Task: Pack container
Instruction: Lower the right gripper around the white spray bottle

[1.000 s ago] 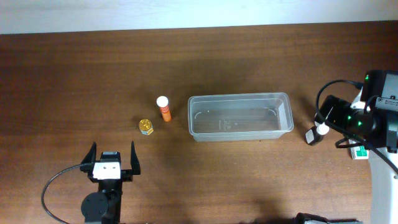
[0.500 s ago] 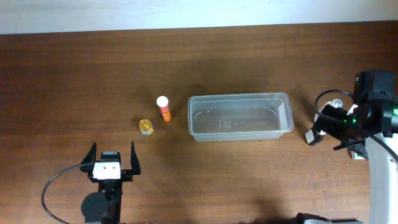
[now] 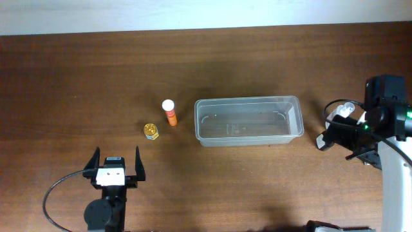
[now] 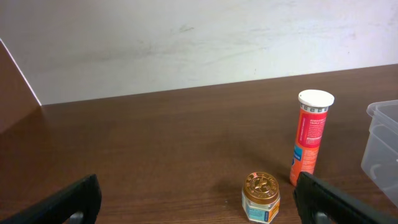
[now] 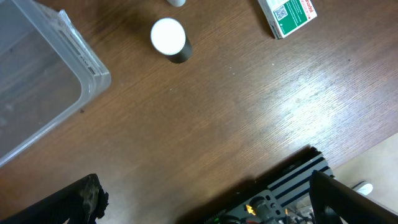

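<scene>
Right gripper [image 5: 205,183] points down, 3 o'clock of clear rectangular plastic container [image 3: 248,121], jaws apart; white-capped dark bottle [image 5: 169,38] near. Left gripper [image 3: 116,156] likewise apart.

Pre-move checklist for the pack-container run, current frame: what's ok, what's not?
1. Container upright and empty: ok.
2. Left gripper open, holding nothing: ok.
3. Right gripper open, holding nothing: ok.
4. Orange tube standing, apart from the container: ok.
5. White-capped bottle lined up between the right jaws: not ok, it stands beyond them.
6. Gold-lidded jar lid tight: cannot tell.
</scene>
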`<action>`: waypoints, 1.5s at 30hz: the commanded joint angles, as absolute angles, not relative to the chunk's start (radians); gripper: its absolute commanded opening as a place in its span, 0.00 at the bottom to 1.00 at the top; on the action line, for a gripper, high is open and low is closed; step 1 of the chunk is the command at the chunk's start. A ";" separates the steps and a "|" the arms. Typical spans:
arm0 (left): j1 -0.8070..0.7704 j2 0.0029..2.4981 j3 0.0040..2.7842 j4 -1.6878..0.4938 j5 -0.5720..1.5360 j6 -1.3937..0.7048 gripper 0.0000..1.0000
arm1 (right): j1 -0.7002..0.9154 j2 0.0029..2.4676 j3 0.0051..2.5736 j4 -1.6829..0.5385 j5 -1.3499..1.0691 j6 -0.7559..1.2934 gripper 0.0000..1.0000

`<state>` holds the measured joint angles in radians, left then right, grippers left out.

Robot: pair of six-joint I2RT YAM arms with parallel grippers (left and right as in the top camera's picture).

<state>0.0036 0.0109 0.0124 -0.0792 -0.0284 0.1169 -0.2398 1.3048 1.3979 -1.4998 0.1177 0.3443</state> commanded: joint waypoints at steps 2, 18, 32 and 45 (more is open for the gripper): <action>0.010 0.005 0.009 -0.083 -0.018 0.133 0.99 | -0.242 1.309 1.391 -1.506 0.075 0.260 0.98; 0.009 0.005 0.009 -0.083 -0.018 0.133 0.99 | -0.242 1.338 1.312 -1.386 0.091 0.261 0.98; 0.009 0.005 0.009 -0.083 -0.018 0.133 0.99 | -0.243 1.541 1.312 -1.191 0.030 0.158 0.98; 0.009 0.005 0.009 -0.083 -0.018 0.133 0.99 | -0.243 1.594 1.312 -1.103 0.030 0.211 0.98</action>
